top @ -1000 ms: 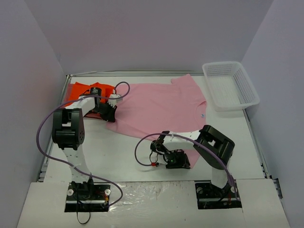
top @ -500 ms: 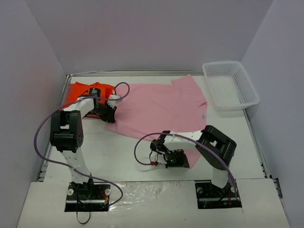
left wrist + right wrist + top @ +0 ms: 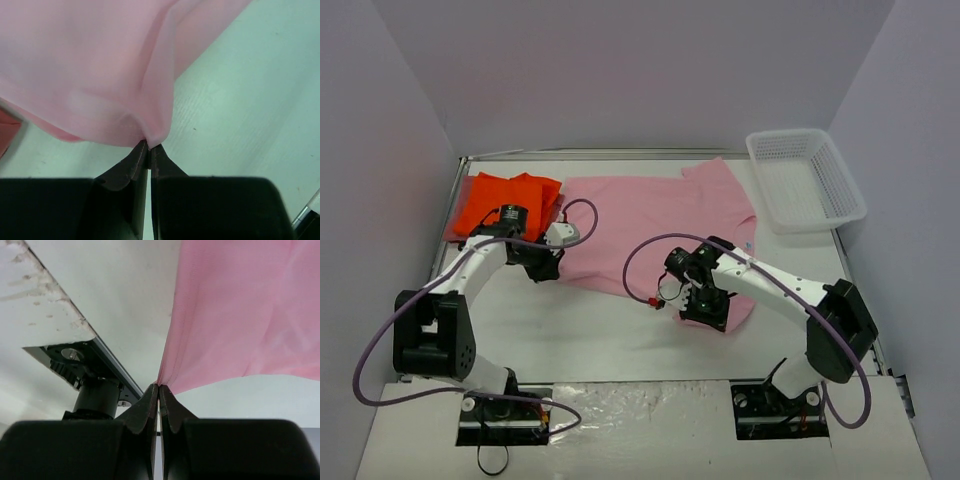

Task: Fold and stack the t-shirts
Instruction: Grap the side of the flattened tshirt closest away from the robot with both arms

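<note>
While your left gripper and right gripper pinch the light pink t-shirt, raise both evenly. Avoid skew.

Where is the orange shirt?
In the top view, the orange shirt lies in the far left corner of the table, beside the pink shirt.

Left claw tips pinched together on a bunched fold of the pink t-shirt. Fabric fans out from the pinch over the white desk.
</note>
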Robot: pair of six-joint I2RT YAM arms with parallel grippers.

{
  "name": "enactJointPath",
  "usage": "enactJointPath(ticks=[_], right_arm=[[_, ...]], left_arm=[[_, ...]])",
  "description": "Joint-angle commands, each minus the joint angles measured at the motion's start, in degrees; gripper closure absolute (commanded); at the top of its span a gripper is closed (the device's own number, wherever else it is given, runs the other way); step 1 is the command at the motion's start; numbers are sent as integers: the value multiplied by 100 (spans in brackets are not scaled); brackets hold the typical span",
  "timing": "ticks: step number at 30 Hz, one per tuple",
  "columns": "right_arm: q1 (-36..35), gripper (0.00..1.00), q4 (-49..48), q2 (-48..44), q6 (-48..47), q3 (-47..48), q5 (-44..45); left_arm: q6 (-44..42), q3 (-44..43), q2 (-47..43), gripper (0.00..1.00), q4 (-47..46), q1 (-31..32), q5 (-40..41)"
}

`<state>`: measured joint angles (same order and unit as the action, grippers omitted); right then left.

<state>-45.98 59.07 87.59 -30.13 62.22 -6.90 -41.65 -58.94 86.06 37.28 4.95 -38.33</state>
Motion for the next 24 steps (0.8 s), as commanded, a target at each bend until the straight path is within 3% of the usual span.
enactJointPath(ticks=[1, 14, 24], right_arm=[[158, 100, 799, -198, -230, 10, -198], [1063, 100, 852, -875, -396, -113, -75], [2372, 100, 870, -1017, -1038, 466, 118]], left_arm=[[-309, 311, -545, 98, 236, 59, 53], [-441, 1297, -1961, 98, 263, 50, 317], [-204, 1289, -1795, 98, -80, 23, 352]])
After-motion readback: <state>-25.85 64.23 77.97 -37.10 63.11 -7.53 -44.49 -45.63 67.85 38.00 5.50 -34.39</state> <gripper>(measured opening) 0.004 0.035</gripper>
